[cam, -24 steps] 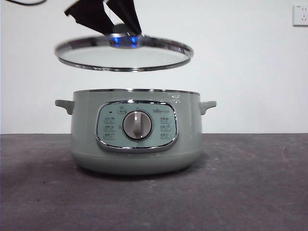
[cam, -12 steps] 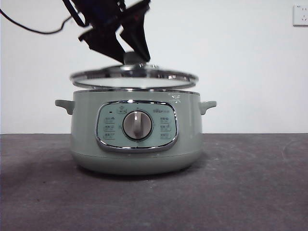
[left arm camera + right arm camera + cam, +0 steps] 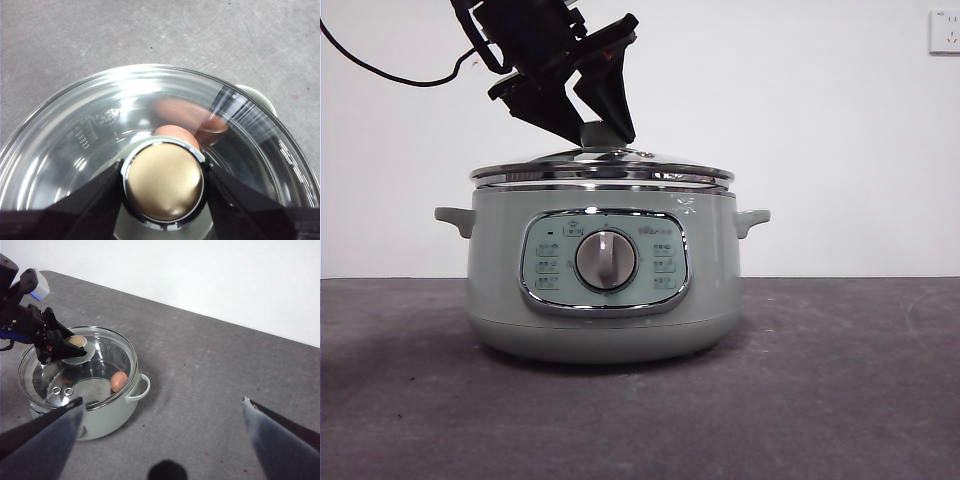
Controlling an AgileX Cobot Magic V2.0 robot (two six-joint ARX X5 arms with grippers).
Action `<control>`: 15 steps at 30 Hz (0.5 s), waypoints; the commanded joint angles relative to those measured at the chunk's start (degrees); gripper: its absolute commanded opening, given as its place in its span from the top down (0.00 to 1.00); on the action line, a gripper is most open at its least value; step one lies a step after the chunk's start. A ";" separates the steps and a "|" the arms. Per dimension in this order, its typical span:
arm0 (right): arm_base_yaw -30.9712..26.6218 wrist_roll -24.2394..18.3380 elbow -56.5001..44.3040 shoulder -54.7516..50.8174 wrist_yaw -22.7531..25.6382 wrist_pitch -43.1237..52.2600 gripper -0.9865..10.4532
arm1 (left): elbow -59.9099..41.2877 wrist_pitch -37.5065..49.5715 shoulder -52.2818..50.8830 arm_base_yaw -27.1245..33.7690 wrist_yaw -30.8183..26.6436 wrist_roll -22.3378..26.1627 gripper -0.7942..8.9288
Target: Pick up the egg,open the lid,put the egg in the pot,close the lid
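The glass lid with its chrome rim sits on the pale green pot. My left gripper comes down from the upper left, shut on the lid's knob, one black jaw on each side of it. The reddish-brown egg lies inside the pot and shows through the glass. In the right wrist view, the lid covers the pot and the left gripper is at the knob. My right gripper hangs open high above the table, away from the pot.
The pot stands on a dark grey table before a white wall, with a socket at the top right. One side handle sticks out to the right, another to the left. A black cable trails from the left arm.
The left gripper has lowered the lid from well above the pot down onto the pot's rim. The lid, tilted before, now lies level.
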 commanded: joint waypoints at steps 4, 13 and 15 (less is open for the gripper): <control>0.02 0.76 -0.22 -0.20 -0.13 -0.63 0.45 | 0.37 3.23 0.68 -0.09 0.44 0.66 0.93; 0.02 0.74 -0.22 -0.20 -0.11 -0.94 0.45 | 0.35 1.53 3.30 -0.09 0.39 0.66 0.93; 0.02 0.74 -0.22 -0.20 -0.11 -0.92 0.45 | 0.37 1.40 3.30 -0.09 0.42 0.55 0.93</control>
